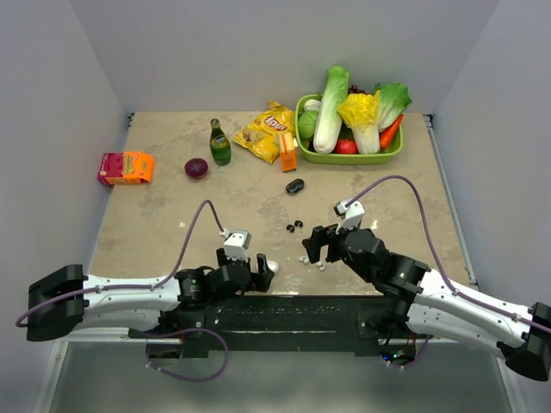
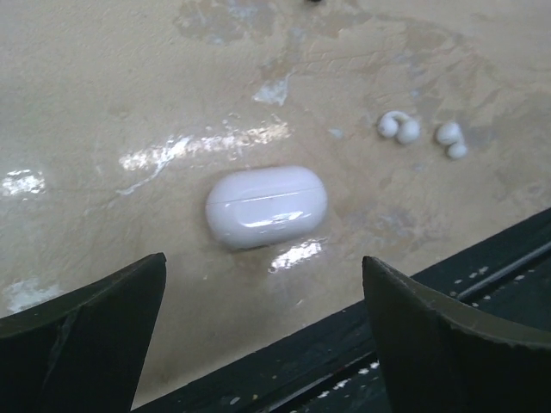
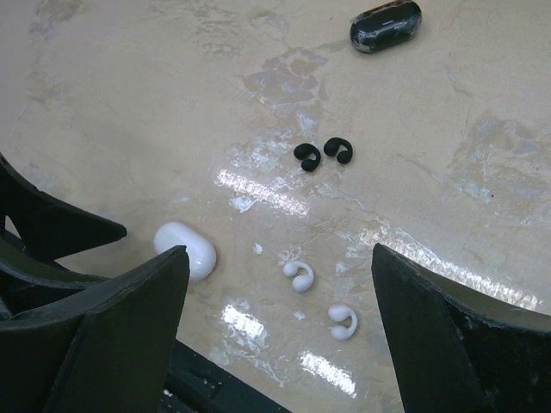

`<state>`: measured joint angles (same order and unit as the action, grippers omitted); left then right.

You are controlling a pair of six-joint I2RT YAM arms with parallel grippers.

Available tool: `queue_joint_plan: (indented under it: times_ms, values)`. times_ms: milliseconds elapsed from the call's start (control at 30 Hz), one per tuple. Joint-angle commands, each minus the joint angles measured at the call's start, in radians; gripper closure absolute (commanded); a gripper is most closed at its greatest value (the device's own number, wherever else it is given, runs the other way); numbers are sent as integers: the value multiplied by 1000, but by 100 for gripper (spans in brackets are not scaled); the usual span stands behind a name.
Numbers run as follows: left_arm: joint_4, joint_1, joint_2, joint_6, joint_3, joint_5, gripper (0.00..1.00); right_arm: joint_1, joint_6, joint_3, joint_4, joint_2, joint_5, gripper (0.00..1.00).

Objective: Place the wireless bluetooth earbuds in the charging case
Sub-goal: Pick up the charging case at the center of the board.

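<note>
Beige table (image 1: 172,215): the shut white case (image 2: 267,206) lies just ahead of the left gripper (image 2: 263,262), its fingers wide and empty. Two white earbuds (image 3: 300,275) lie well below the wide fingers of the right gripper (image 3: 280,251), with the black earbuds (image 3: 320,153) beyond. Buds this small may squirt from a closing pinch.
</note>
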<state>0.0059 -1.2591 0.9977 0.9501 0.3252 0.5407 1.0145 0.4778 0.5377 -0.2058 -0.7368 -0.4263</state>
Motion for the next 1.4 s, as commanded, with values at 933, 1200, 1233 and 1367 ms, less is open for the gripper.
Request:
queue_joint_plan:
  times_ms: [933, 1200, 1233, 1367]
  values:
    - [-274, -5, 479, 90, 354, 84, 1, 1, 16, 41, -26, 48, -9, 10]
    - [-273, -6, 509, 81, 371, 71, 9, 2, 13, 39, -26, 45, -11, 10]
    - [-273, -6, 515, 81, 371, 67, 10, 2, 13, 39, -26, 43, -11, 10]
    - [-291, -6, 541, 91, 383, 64, 12, 2, 15, 41, -24, 40, -12, 9]
